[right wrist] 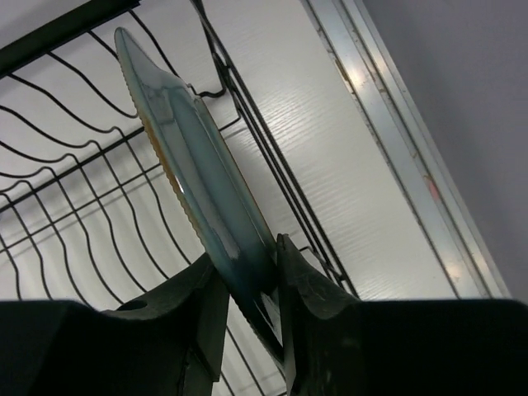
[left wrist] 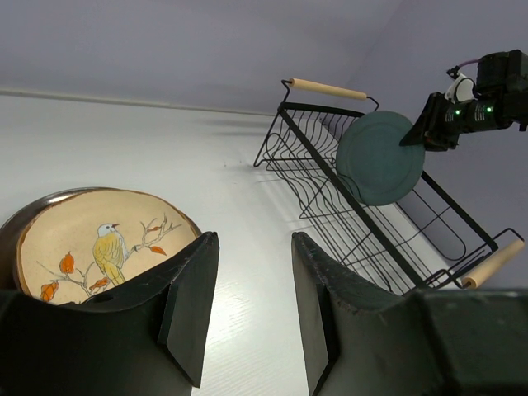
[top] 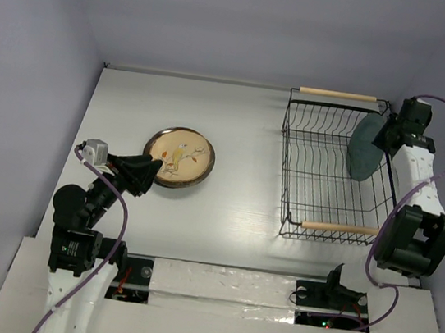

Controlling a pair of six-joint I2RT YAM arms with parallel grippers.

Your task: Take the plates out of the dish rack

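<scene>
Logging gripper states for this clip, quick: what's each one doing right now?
Left gripper: open, holding nothing.
Right gripper: shut on the teal plate.

No legible text, label, brand, number or sign in any of the three views.

Black wire dish rack [top: 330, 226], pale wood handles; plain teal plate [top: 363, 153]; tan plate [top: 179, 157], dark brown rim, yellow bird, orange leaves on dark branch; white table [top: 245, 120].
</scene>
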